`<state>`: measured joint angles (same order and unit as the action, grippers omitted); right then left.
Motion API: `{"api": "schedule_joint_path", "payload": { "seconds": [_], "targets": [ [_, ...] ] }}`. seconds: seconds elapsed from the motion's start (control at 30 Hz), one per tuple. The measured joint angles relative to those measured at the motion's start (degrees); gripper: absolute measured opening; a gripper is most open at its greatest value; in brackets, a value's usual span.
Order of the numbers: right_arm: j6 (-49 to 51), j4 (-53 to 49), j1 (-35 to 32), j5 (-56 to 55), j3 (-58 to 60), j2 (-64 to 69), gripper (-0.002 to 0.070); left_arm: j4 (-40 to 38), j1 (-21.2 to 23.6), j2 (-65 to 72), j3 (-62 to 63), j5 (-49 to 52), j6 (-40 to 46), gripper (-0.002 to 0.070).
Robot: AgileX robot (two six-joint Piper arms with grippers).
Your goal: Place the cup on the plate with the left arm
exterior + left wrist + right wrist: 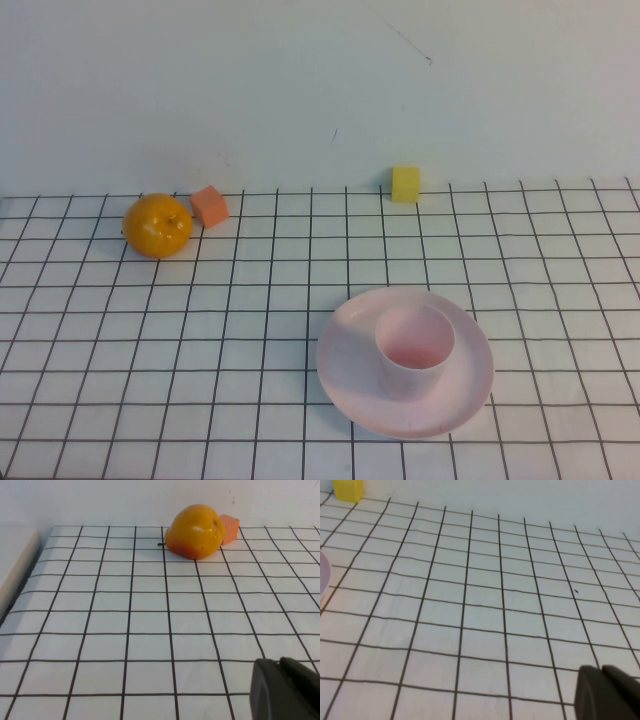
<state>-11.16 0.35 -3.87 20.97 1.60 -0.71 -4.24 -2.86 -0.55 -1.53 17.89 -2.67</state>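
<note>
I see the cup [414,347] already standing upright on the plate [345,380], so my job now is to keep the left hand [287,690] low over the bench [250,400] near the orange fruit [157,225] and well clear of the cup, and leave the right hand [607,692] parked over bare grid; both are pressed together, holding nothing. I count one cup, one plate, one fruit, one orange cube [210,206] and one yellow cube [405,184].
</note>
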Motion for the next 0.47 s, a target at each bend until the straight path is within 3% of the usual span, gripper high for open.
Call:
{"api": "schedule_joint_path", "payload": {
  "seconds": [0.47],
  "targets": [
    [0.00,0.00,0.00,0.00,0.00,0.00,-0.0002,-0.11,0.00,0.00,0.00,0.00,0.00,-0.0002]
  ]
}}
